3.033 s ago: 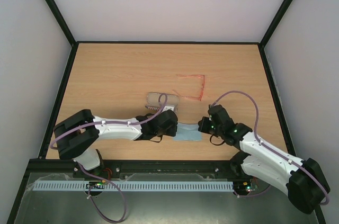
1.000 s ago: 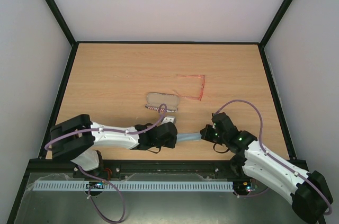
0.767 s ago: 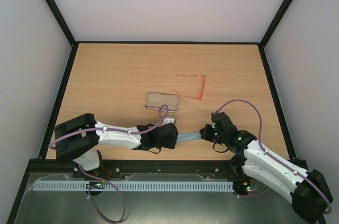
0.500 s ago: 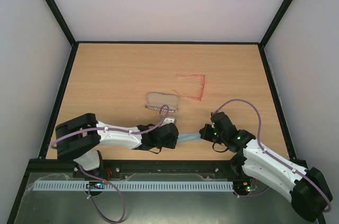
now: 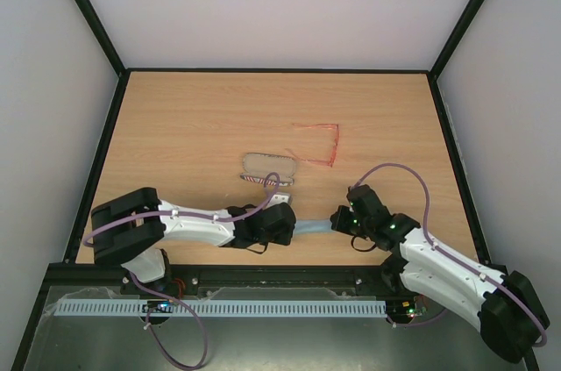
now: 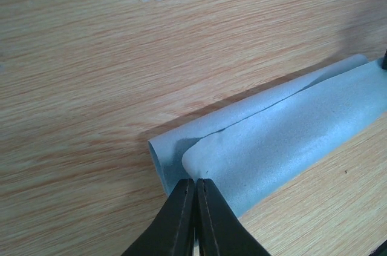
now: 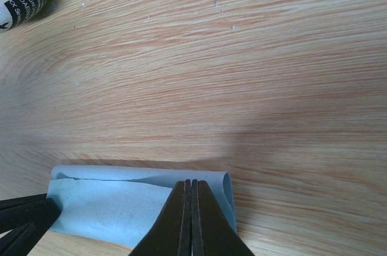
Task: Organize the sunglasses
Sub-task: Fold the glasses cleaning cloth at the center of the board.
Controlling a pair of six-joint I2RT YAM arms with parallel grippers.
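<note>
sunglasses [image 5: 321, 141] lie open, temples pointing left, front running near-far; left fingers [image 6: 180, 215] and right fingers [image 7: 176, 209] pinch cloth [image 6: 290, 135].

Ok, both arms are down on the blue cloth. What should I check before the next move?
1. Left gripper shut on the blue cloth, pinching its near edge: ok.
2. Right gripper shut on the cloth's other end: ok.
3. Cloth folded over on itself between the two grippers: ok.
4. Sunglasses lying on the table, farther back and apart from both arms: ok.
5. Case clear of the left arm's cable, which loops close by it: cannot tell.
6. Case open and ready to receive things: cannot tell.
</note>
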